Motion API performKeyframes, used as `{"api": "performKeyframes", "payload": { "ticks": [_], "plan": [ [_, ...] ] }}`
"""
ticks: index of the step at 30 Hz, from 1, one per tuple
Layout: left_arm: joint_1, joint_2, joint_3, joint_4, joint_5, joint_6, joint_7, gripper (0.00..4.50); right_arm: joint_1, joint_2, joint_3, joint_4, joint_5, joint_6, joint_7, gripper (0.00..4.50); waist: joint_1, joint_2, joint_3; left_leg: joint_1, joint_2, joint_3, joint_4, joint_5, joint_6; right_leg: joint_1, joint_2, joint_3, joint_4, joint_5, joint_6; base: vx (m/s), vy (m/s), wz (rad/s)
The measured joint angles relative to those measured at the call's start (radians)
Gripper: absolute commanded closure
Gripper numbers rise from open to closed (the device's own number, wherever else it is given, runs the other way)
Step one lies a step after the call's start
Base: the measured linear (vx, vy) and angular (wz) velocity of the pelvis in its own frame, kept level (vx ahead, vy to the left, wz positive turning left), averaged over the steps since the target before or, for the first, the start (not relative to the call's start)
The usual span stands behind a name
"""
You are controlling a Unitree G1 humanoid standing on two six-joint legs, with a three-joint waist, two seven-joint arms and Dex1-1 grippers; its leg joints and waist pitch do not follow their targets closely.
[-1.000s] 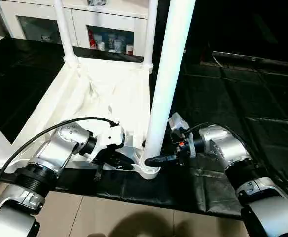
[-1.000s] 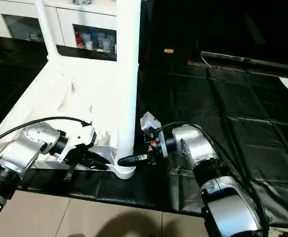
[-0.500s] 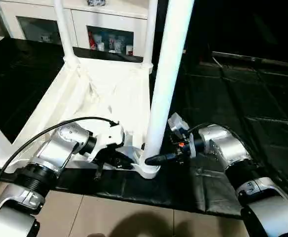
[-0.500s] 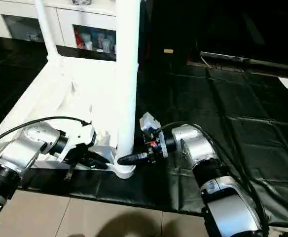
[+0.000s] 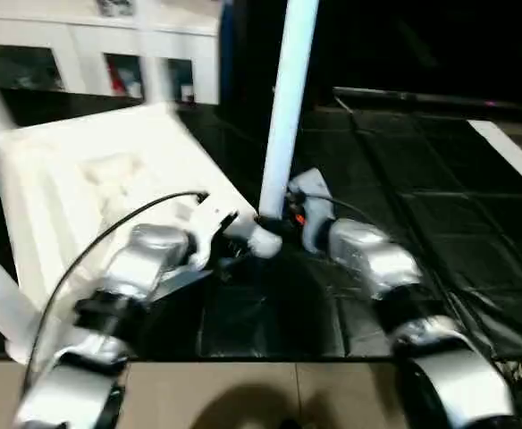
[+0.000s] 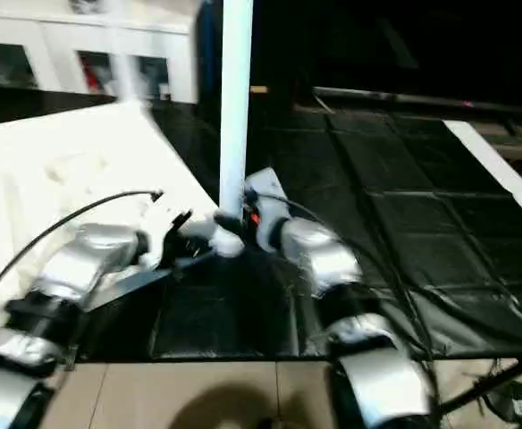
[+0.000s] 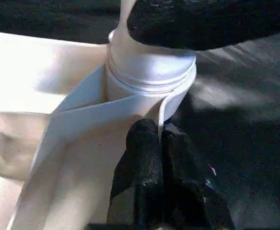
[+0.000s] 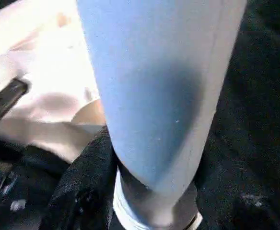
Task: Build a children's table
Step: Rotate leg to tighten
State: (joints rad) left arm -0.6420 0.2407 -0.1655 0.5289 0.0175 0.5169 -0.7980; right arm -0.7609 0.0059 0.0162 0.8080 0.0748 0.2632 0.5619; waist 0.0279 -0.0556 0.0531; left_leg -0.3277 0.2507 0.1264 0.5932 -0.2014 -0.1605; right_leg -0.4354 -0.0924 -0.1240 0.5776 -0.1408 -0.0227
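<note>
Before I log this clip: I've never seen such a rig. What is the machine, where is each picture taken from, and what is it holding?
This is a humanoid robot with two silver arms, each ending in a two-fingered black tool. The two wide pictures come from a stereo camera on its head, looking down over the forearms. The two close pictures come from cameras on the wrists.

On the black mat lies a white table top, underside up. A white leg stands upright in its near corner socket.

The right tool has its fingers either side of the leg's base; a firm grip cannot be confirmed. The left tool is shut, its tips against the top's edge just beside the socket. A white cabinet stands behind.
</note>
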Motion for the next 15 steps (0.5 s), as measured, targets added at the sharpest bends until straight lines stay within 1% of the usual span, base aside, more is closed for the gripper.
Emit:
{"api": "performKeyframes", "payload": {
  "ticks": [2,3,5,7,9,12,13,14,15],
  "plan": [
    [-0.006,-0.014,0.005,0.005,0.003,0.004,0.025,4.50,-0.009,0.008,-0.009,0.009,-0.003,0.000,-0.031,2.54,0.000,0.000,0.000,0.000,-0.001,0.000,0.000,0.000,0.000,0.000,0.000,0.002,0.000,0.000,-0.001,0.000,0.000,0.00],
    [-0.007,-0.018,0.007,0.005,0.003,0.007,0.030,4.50,-0.009,0.008,-0.009,0.008,-0.004,0.000,-0.034,2.20,0.002,0.000,0.000,0.000,-0.002,0.000,0.000,0.000,0.001,0.000,0.000,0.003,0.001,0.005,-0.005,0.000,0.000,0.00],
    [-0.008,-0.020,0.009,0.004,0.003,0.008,0.028,4.50,-0.004,0.008,-0.009,-0.004,-0.008,0.002,-0.033,1.85,0.005,0.000,0.000,0.001,-0.003,0.001,-0.001,-0.001,0.001,0.000,0.000,0.005,0.002,0.016,-0.009,0.000,0.000,0.00],
    [-0.009,-0.024,0.007,0.000,0.002,0.009,0.026,4.50,0.007,0.008,-0.009,-0.011,-0.008,0.010,-0.033,1.76,0.010,0.001,-0.001,0.002,-0.003,0.001,-0.004,-0.001,0.001,-0.001,0.000,0.005,0.003,0.022,-0.008,0.000,0.000,0.00],
    [-0.009,-0.024,0.008,-0.001,-0.001,0.010,0.025,4.50,0.012,0.008,-0.009,-0.016,-0.008,0.011,-0.033,1.50,0.013,0.002,-0.001,0.004,-0.003,0.001,-0.011,0.000,0.000,-0.002,0.000,0.005,0.005,0.022,-0.008,0.000,0.000,0.00],
    [-0.006,-0.022,0.006,-0.009,-0.001,0.010,0.020,4.50,0.016,0.007,-0.009,-0.021,-0.006,0.009,-0.017,1.22,0.016,0.002,-0.001,0.005,-0.002,0.001,-0.014,0.000,0.000,-0.003,0.000,0.005,0.009,0.022,-0.008,0.000,0.000,0.00],
    [-0.005,-0.020,0.004,-0.012,-0.001,0.010,0.016,4.50,0.022,0.004,-0.009,-0.028,-0.004,0.010,-0.007,1.22,0.017,0.002,-0.001,0.005,-0.002,0.001,-0.015,0.000,0.000,-0.003,0.000,0.004,0.009,0.022,-0.008,0.000,0.000,0.00],
    [-0.003,-0.018,-0.001,-0.016,-0.001,0.010,0.009,4.50,0.033,-0.005,-0.008,-0.044,-0.001,0.012,0.015,1.07,0.019,0.003,-0.001,0.005,-0.002,0.001,-0.015,0.000,0.000,-0.003,0.000,0.004,0.009,0.022,-0.008,0.000,0.000,0.00],
    [0.004,-0.006,-0.011,-0.031,-0.003,0.010,-0.019,4.50,0.062,-0.035,-0.001,-0.081,0.014,0.023,0.082,0.98,0.024,0.003,-0.001,0.004,-0.002,0.001,-0.015,0.000,0.000,-0.003,0.000,0.005,0.008,0.022,-0.008,0.000,0.000,0.00]
  ]
}}
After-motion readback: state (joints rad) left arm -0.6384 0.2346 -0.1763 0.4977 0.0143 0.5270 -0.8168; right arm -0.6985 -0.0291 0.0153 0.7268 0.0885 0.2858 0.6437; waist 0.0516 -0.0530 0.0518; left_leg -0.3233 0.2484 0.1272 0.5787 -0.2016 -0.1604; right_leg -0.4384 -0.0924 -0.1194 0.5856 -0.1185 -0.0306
